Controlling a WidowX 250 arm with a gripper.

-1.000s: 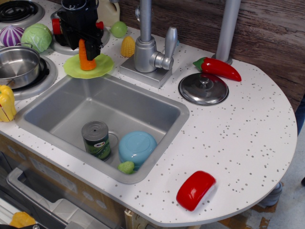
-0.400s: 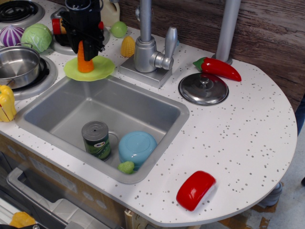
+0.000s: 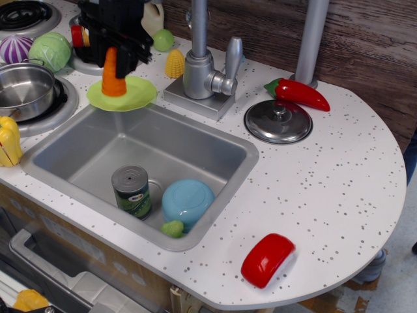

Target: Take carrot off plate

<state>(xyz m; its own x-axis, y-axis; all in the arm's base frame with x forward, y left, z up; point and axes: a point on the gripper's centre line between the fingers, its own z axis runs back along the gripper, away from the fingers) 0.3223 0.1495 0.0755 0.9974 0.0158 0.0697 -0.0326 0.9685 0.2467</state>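
The orange carrot (image 3: 113, 79) stands upright, wide end down, over the lime-green plate (image 3: 139, 92) on the counter at the sink's far left corner. My black gripper (image 3: 115, 55) comes down from above and is shut on the carrot's narrow top. The carrot's wide end is at or just above the plate's middle; I cannot tell if it touches. The gripper body hides part of the counter behind it.
The sink (image 3: 195, 147) holds a green can (image 3: 132, 190), a light-blue bowl (image 3: 187, 201) and a small green piece (image 3: 172, 228). Yellow corn (image 3: 174, 64), the faucet (image 3: 201, 65), a steel lid (image 3: 278, 121), a red chili (image 3: 298, 93) and a steel pot (image 3: 25, 88) stand around.
The gripper has risen a little and shifted slightly left, so more of the carrot shows below it. The carrot has gone from tilted to upright. The plate has not moved.
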